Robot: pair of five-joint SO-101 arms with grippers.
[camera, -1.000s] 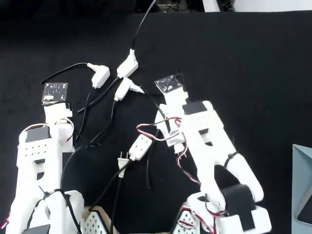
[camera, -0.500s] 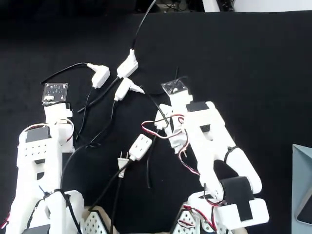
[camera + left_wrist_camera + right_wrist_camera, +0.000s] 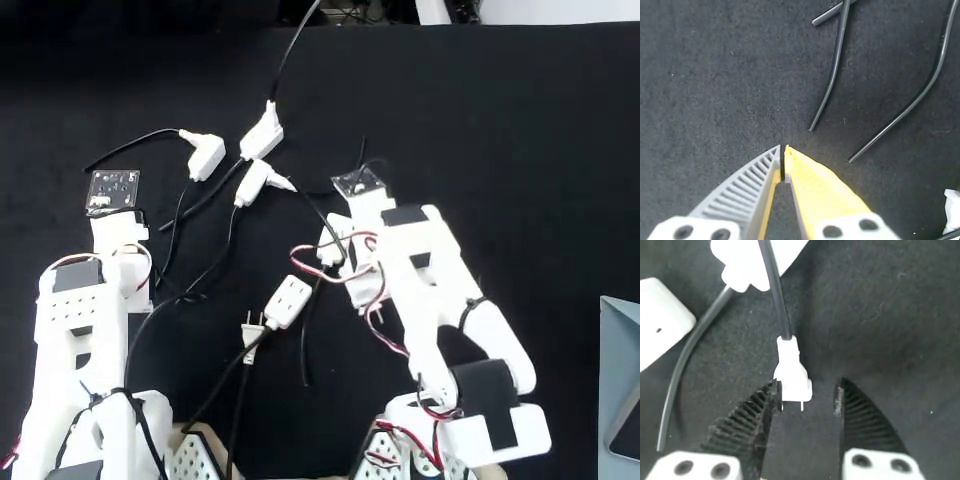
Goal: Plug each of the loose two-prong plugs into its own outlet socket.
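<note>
a black cloth covers the counter (image 3: 520, 150) edge to edge, with a pale strip of room past its far side and a grey-blue box (image 3: 620, 380) at the right edge. two white arms stand side by side at the near side, the left arm (image 3: 80, 320) and the right arm (image 3: 430, 290). seven white cord ends lie on the cloth: a cluster of three (image 3: 262, 132) far out, a socket block (image 3: 288, 300) nearer, just beside it a two-prong plug (image 3: 252, 328), and a white block and another plug at the right hand. the left hand (image 3: 783, 150) is clenched on nothing, tips meeting over bare cloth near two thin black cables (image 3: 832, 75). the right hand (image 3: 807, 390) is part open around a small white plug (image 3: 792, 377), prongs toward the wrist, close against one finger and apart from the other.
</note>
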